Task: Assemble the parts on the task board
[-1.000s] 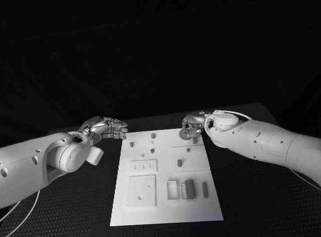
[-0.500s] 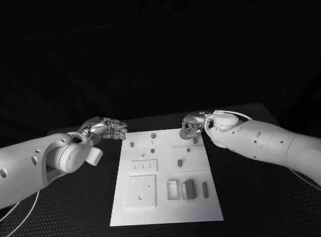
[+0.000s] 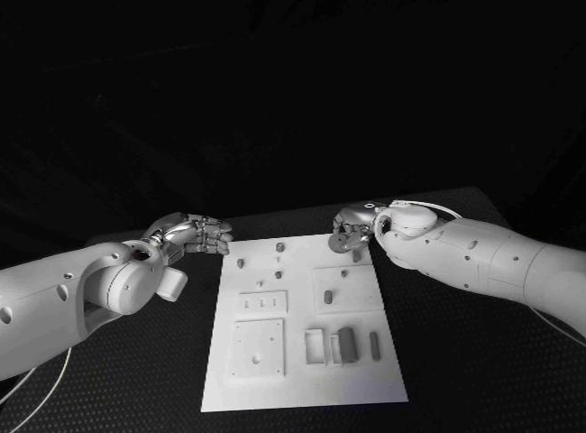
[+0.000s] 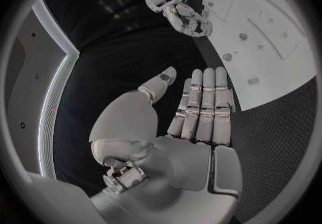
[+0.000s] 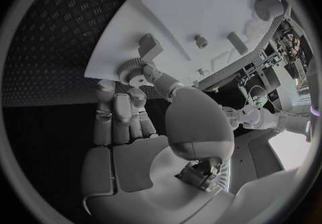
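Pinching a small toothed gear (image 5: 134, 68) over the far right corner of the white board (image 3: 299, 379), the right hand (image 3: 352, 227) has something light, stiff and easy to fumble, best held by its rim, while the left hand (image 4: 198, 108) hangs flat and empty beside the board.

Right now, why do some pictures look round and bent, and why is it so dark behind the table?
Head view: light falls on the board and both arms, and the background beyond the table is black. Left wrist view: a fisheye circle that curves the board's straight edges behind the left hand. Right wrist view: the same bending, with the right hand looming large and holding a gear.
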Motion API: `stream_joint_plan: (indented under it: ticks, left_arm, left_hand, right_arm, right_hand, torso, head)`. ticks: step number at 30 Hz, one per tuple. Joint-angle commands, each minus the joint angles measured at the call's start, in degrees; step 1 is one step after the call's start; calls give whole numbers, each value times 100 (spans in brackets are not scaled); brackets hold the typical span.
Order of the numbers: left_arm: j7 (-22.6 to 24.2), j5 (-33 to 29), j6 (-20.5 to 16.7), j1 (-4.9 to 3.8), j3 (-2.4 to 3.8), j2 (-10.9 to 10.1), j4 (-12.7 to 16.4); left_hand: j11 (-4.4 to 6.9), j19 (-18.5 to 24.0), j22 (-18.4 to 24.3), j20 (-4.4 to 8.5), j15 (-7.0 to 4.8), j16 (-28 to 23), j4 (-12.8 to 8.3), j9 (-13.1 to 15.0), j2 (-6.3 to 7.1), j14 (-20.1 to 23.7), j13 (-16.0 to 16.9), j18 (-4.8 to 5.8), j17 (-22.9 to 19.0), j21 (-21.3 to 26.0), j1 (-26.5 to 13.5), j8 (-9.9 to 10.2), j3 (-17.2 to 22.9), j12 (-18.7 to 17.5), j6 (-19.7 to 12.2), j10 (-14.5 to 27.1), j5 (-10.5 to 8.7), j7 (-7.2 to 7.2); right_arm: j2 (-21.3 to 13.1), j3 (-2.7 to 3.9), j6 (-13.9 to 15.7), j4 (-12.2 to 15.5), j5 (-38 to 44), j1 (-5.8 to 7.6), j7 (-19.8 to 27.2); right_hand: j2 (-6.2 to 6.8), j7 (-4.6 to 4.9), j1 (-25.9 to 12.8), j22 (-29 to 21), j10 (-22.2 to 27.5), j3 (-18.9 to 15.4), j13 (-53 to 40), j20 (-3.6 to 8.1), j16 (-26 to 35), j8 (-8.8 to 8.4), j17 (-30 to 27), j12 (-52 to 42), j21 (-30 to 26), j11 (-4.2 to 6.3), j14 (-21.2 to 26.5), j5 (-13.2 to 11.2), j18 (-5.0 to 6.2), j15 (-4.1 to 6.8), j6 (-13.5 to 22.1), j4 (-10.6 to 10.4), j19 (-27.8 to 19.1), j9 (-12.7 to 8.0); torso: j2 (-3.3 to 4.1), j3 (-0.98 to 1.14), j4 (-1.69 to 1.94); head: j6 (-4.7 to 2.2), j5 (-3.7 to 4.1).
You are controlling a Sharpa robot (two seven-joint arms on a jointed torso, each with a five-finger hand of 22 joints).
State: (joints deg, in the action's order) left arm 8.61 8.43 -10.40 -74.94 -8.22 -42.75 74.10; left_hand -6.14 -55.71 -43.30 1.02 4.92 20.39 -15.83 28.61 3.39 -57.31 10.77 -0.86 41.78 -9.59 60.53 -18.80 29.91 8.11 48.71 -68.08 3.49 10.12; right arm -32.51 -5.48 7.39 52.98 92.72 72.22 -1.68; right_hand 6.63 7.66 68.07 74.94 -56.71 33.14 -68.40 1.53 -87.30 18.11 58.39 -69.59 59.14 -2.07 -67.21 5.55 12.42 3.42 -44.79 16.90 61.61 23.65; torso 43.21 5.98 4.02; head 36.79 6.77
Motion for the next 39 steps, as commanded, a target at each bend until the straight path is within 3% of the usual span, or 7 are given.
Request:
stream_joint_plan:
  ticks: [1, 8, 20, 23, 26, 29, 39]
  left_arm:
    - [-5, 8, 60, 0, 3, -2, 12]
    - [-17, 8, 62, 0, 3, -14, 20]
    - [-35, 10, 71, 0, 3, -38, 39]
    - [-38, 10, 71, 0, 2, -42, 39]
    - [-43, 10, 72, 0, 2, -44, 34]
    - [-44, 10, 67, 0, 2, -41, 32]
    - [-37, 11, 48, 0, 2, -41, 31]
  left_hand:
    - [-29, 19, -8, -38, 20, -38, 0, 8, 11, -20, 10, -99, 9, 32, -25, 18, -13, -19, -18, 24, -21, 16]
    - [-30, 20, -9, -39, 20, -42, 1, 10, 12, -19, 11, -98, 12, 34, -28, 19, -15, -22, -19, 25, -22, 16]
    - [-31, 22, -11, -40, 22, -49, 0, 12, 15, -19, 13, -98, 17, 37, -28, 21, -16, -26, -21, 27, -23, 17]
    - [-32, 22, -12, -40, 22, -51, 1, 12, 16, -19, 14, -98, 19, 38, -29, 21, -17, -27, -22, 28, -23, 17]
    - [-32, 23, -12, -41, 22, -52, 1, 13, 16, -19, 14, -97, 20, 39, -31, 22, -18, -29, -23, 29, -23, 18]
    - [-33, 23, -13, -41, 23, -54, 2, 13, 17, -18, 15, -97, 21, 40, -32, 22, -19, -30, -23, 29, -23, 18]
    - [-34, 24, -15, -42, 25, -61, 5, 15, 18, -17, 17, -97, 26, 43, -37, 24, -20, -34, -25, 31, -23, 19]
  right_arm:
    - [-26, -20, -199, -6, 185, -32, -72]
    - [-28, -20, -207, -13, 299, -36, -66]
    - [-23, -64, -176, -94, 570, -111, -56]
    - [-29, -68, -195, -104, 558, -127, -45]
    - [-37, -69, -141, -82, 555, -128, -48]
    - [-41, -69, -60, -26, 574, -128, -119]
    - [-39, -64, 484, 229, 893, -125, -617]
  right_hand:
    - [0, 148, 78, 107, 69, -28, 13, -16, -29, 75, -6, -40, 22, -71, 43, -11, 258, -13, -287, -2, -45, 29]
    - [-55, 139, 88, 106, 80, -36, 29, -27, -38, 123, -10, -54, 29, -67, 46, -11, 258, -17, -401, -4, -42, 38]
    - [21, 135, 45, 104, 90, -72, 54, -36, -37, 115, -41, -62, 40, -63, 65, -10, 258, -12, -422, -11, -31, 21]
    - [-29, 121, 49, 102, 87, -54, 68, -36, -41, 137, -32, -70, 43, -51, 51, -7, 258, -4, -482, -12, -20, 24]
    - [-208, 83, -87, 100, 60, -53, 100, -42, -54, 188, -13, -93, 54, -12, 12, -8, 258, 29, -618, -18, 6, 33]
    - [-287, 50, -176, 100, 39, -50, 124, -34, -63, 222, 6, -105, 63, 16, -20, -7, 258, 56, -714, -20, 23, 40]
    - [-319, -94, -382, 92, -133, -42, 238, 35, -80, 358, 121, -120, 96, 154, -249, -7, 258, 184, -1085, -26, 135, 120]
  torso:
    - [0, 2, 335]
    - [0, 1, 338]
    - [-3, -3, 336]
    - [-3, -5, 338]
    - [-3, -5, 340]
    - [-3, -5, 340]
    - [-3, -7, 341]
  head:
    - [15, 4]
    - [17, 12]
    - [20, 47]
    - [21, 52]
    - [20, 54]
    - [20, 54]
    - [13, 61]
